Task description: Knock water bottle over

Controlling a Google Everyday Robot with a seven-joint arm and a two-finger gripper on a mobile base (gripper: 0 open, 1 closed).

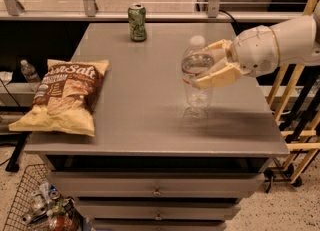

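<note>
The water bottle (196, 94), clear ribbed plastic with a white cap, stands upright right of centre on the grey table (145, 125). Its base seems to sit slightly above or just on the tabletop; I cannot tell which. My gripper (204, 66) reaches in from the right on a white arm. Its tan fingers (220, 77) straddle the bottle's upper body, one in front and one behind, closed on it.
A green drink can (137, 22) stands at the table's far edge. A brown and yellow chip bag (65, 95) lies at the left. A small clear bottle (29, 73) sits off the table at left. A wire basket (40, 205) is on the floor. A yellow wooden frame (295, 120) stands at right.
</note>
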